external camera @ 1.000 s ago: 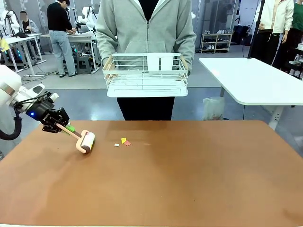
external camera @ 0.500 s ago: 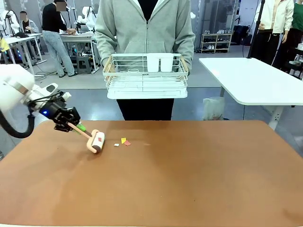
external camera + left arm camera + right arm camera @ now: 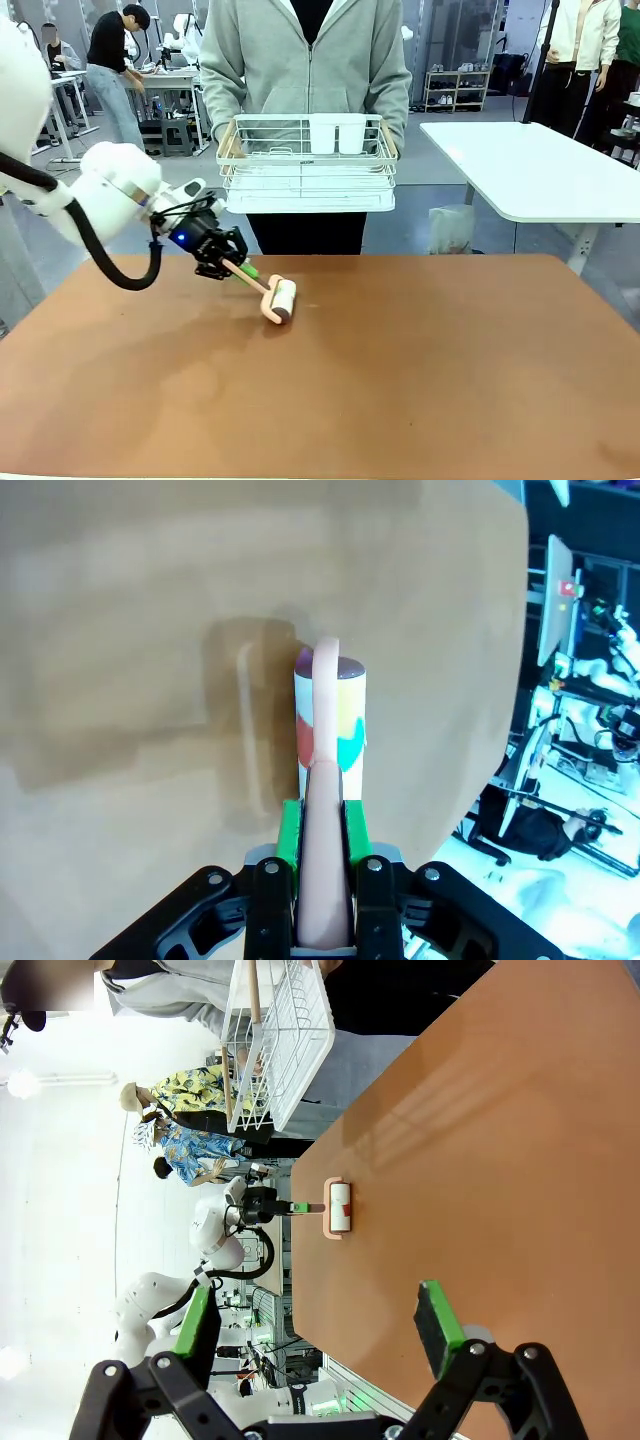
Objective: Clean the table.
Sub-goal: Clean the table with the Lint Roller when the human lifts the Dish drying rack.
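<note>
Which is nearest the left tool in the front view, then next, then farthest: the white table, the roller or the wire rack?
1. Roller: gripped in the left tool, just to its right.
2. Wire rack: held up at centre, farther back.
3. White table: far right, in the background.

Front view: the left arm runs off the picture's left edge. The table is cut at the bottom and both sides. The upper end of the lint roller handle is hidden inside the left gripper. The person's hands are mostly hidden behind the wire rack.

Left wrist view: the handle covers the middle of the drum, and the coloured patches are red, yellow and blue-green.

Right wrist view: the right gripper body is cut by the bottom edge.
</note>
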{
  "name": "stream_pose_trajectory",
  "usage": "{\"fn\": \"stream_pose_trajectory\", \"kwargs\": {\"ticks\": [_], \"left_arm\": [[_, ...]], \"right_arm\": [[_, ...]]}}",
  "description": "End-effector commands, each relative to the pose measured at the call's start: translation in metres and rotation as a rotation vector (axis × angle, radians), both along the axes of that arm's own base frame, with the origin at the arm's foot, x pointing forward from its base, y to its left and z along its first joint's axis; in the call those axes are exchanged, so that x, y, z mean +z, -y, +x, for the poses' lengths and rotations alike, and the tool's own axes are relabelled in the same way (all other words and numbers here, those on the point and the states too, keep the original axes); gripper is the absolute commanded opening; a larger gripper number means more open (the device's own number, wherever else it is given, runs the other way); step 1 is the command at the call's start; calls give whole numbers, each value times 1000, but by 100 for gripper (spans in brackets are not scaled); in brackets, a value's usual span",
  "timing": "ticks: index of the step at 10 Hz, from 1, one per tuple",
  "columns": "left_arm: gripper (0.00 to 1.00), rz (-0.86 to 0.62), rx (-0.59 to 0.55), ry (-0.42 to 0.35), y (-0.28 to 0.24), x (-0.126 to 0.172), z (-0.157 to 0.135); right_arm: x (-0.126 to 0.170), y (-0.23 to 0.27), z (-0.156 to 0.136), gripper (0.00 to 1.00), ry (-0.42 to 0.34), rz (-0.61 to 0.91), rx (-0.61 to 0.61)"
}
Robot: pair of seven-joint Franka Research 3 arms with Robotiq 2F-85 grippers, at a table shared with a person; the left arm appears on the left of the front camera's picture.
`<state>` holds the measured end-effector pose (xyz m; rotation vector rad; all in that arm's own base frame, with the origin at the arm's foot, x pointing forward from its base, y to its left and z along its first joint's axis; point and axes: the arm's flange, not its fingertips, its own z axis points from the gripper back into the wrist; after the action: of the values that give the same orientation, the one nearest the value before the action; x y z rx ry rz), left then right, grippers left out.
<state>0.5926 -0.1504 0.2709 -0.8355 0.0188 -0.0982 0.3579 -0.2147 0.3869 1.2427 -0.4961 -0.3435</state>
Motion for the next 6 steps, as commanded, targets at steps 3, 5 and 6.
{"fn": "stream_pose_trajectory", "kwargs": {"ticks": [3,5,6], "left_arm": [[21,37,-15,-41,41,-23,6],[21,-1,7,-26,51,4,11],[21,-16,21,-44,50,17,10]], "right_arm": [[2,-1,-2,100,3,1,-3],[2,-1,-2,100,3,1,-3],[2,-1,-2,100,3,1,-3]]}}
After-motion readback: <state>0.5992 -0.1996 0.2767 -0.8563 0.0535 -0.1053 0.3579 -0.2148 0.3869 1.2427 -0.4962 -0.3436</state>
